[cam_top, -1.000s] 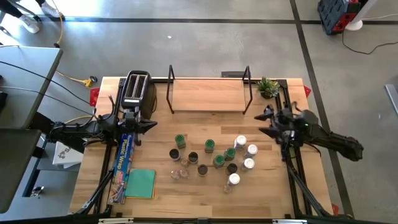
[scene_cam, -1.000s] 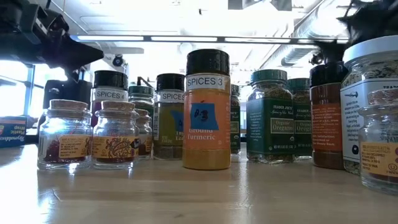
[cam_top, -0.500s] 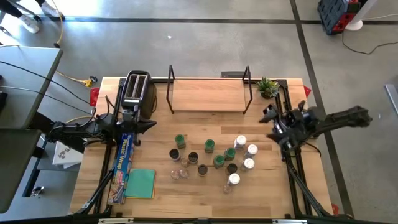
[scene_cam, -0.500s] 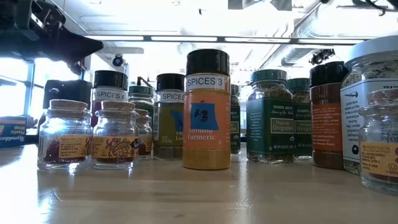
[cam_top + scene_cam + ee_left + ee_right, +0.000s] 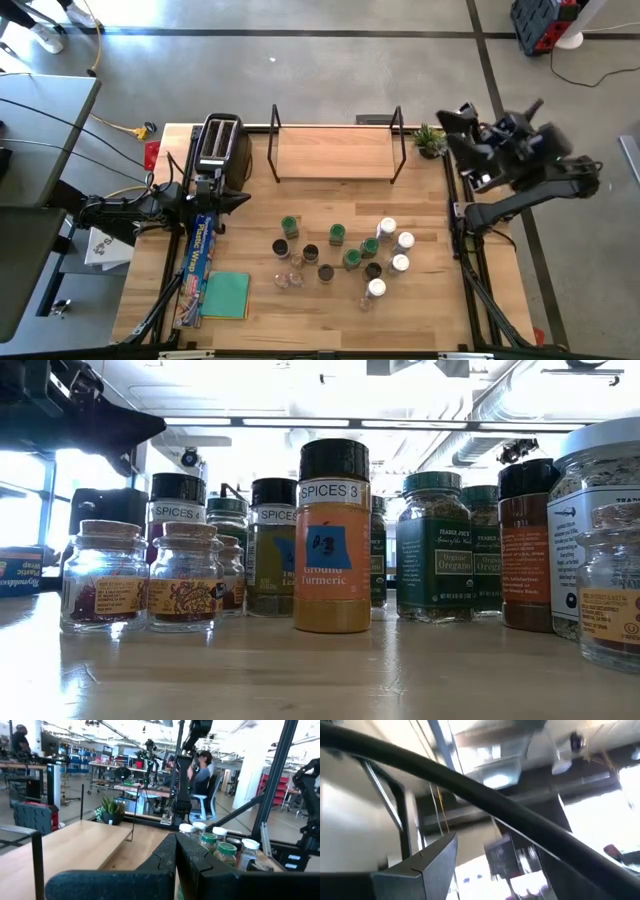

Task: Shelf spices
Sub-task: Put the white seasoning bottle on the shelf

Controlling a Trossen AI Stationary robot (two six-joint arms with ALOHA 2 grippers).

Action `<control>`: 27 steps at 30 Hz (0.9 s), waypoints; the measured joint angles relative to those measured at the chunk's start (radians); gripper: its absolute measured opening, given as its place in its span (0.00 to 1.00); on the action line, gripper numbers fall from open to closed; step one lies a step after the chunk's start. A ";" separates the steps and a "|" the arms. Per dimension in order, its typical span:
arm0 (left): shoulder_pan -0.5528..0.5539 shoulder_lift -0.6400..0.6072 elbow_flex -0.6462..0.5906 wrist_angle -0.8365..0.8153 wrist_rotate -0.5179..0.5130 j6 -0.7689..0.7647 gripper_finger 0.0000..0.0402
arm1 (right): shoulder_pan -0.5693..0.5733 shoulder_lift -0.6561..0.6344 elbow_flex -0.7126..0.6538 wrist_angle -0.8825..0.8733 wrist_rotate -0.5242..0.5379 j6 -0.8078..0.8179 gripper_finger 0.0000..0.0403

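The spice jars [image 5: 345,250] stand upright in a loose cluster on the middle of the wooden table, with green, white and dark lids. The low view shows them close up, a yellow turmeric jar [image 5: 332,540] in front. The shelf [image 5: 335,150], a light board between black wire uprights, stands at the far edge with nothing on it. My left gripper [image 5: 243,200] hovers shut left of the jars, pointing toward them [image 5: 175,839]. My right gripper [image 5: 455,125] is raised high over the table's far right corner, open, its wrist view [image 5: 490,870] facing the ceiling.
A black-and-silver toaster [image 5: 220,145] stands left of the shelf. A small potted plant [image 5: 432,140] sits right of it. A blue plastic-wrap box [image 5: 200,255] and a green pad [image 5: 227,295] lie near the left edge. People sit in the room beyond the table.
My right arm has risen from just right of the jars and swung up toward the table's far right corner, tipping until its wrist camera faces the ceiling. The jars have stayed put, and my left arm has risen slightly.
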 joint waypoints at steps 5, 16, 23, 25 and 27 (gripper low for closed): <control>0.000 0.000 0.000 0.000 0.000 -0.003 0.00 | -0.050 0.122 0.385 -0.933 0.009 0.231 0.66; 0.000 0.000 0.000 -0.002 -0.001 -0.019 0.00 | -0.080 0.373 0.636 -1.620 -0.152 0.360 0.66; 0.000 0.000 0.000 -0.002 -0.001 -0.019 0.00 | -0.097 0.500 0.578 -1.630 -0.255 0.316 0.66; 0.000 0.000 0.000 -0.003 -0.002 -0.019 0.00 | -0.103 0.547 0.566 -1.660 -0.305 0.311 0.66; 0.000 0.000 0.000 -0.003 -0.005 -0.019 0.00 | -0.104 0.590 0.549 -1.698 -0.338 0.263 0.66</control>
